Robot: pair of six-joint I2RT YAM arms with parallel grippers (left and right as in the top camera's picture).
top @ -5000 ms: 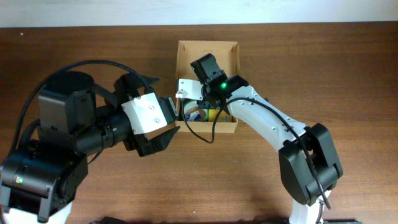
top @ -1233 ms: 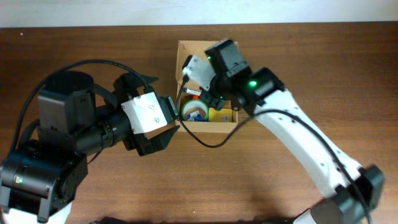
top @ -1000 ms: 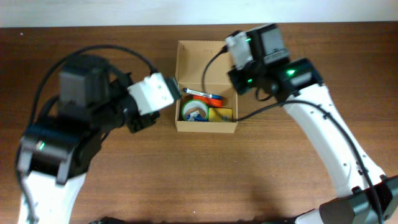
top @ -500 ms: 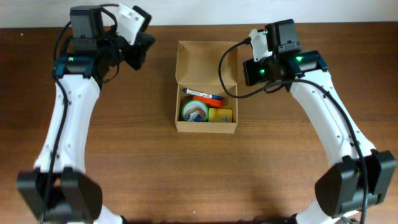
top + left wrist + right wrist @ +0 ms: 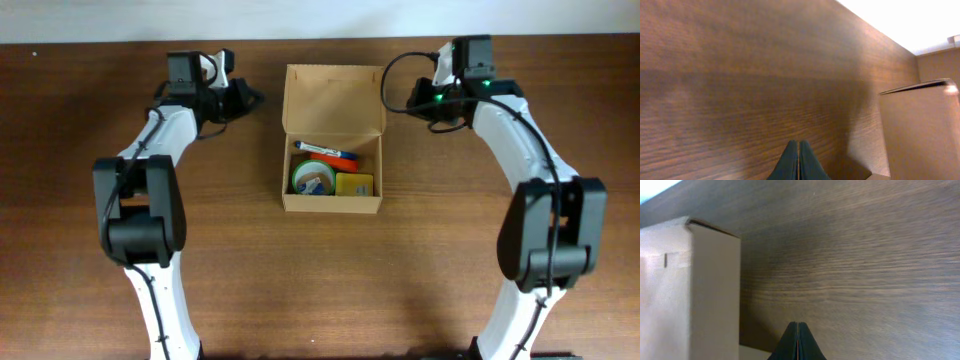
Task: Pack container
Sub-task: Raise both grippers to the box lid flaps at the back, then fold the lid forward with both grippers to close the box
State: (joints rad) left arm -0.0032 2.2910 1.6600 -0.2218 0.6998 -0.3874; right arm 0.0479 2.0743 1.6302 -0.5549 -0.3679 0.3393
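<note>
While the container [image 5: 333,190] sits with its lid [image 5: 333,100] hinged open, we hold both arms low at the far end of the table [image 5: 480,260], one on either flank of it. Our left gripper [image 5: 798,146] has its jaws pressed together on nothing. From where it points, the container's wall rises just ahead and to the right, close but not touching. Our right gripper [image 5: 798,326] mirrors this, jaws likewise pressed together and empty, with the cardboard wall standing just ahead and to its left.

From above, the container's well lies between the two grippers and nearer the arm bases than either of them. It holds a tape roll [image 5: 312,178], a yellow item [image 5: 355,185] beside it, and a marker [image 5: 328,153] lying across the end nearest the lid.

We judge this stance to be deliberate. With nothing carried, shut jaws make slim, blunt tools, and a place on each side of the upright lid suits pushing it over. The packing looks done, since we see no loose items on the table. What is left, as we read it, is folding the lid down. The risk is that a one-sided push skews the flap or slides the light container.
</note>
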